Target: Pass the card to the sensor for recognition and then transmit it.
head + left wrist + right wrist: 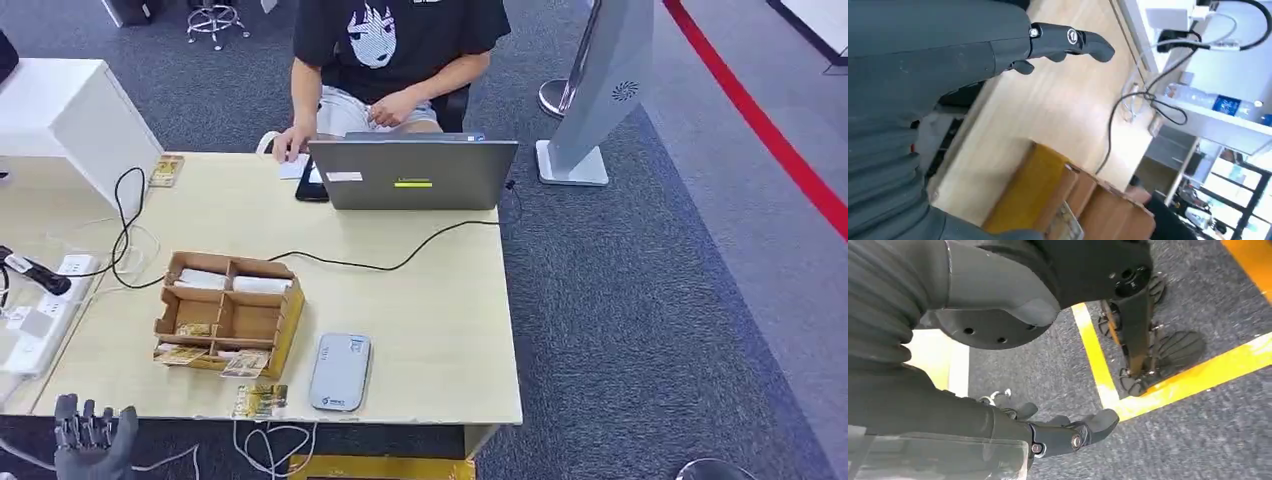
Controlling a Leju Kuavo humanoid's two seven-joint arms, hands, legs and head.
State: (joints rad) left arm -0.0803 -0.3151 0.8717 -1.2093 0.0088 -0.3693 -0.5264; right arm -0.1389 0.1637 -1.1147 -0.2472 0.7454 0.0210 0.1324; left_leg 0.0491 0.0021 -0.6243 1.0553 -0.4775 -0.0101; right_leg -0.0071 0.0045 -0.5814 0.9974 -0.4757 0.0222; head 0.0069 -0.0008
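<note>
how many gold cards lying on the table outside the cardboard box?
2. One gold card lies at the near table edge, left of the grey sensor. Another lies at the far left. More sit in or lean on the cardboard box; some may be hidden.

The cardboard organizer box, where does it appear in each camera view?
Head view: cardboard organizer box sits on the table's near left part, beside the grey card reader.
Left wrist view: it lies beyond the left hand.
Right wrist view: not in it.
Shared landmark: the black cable.

Table — box; sensor; laptop
</note>
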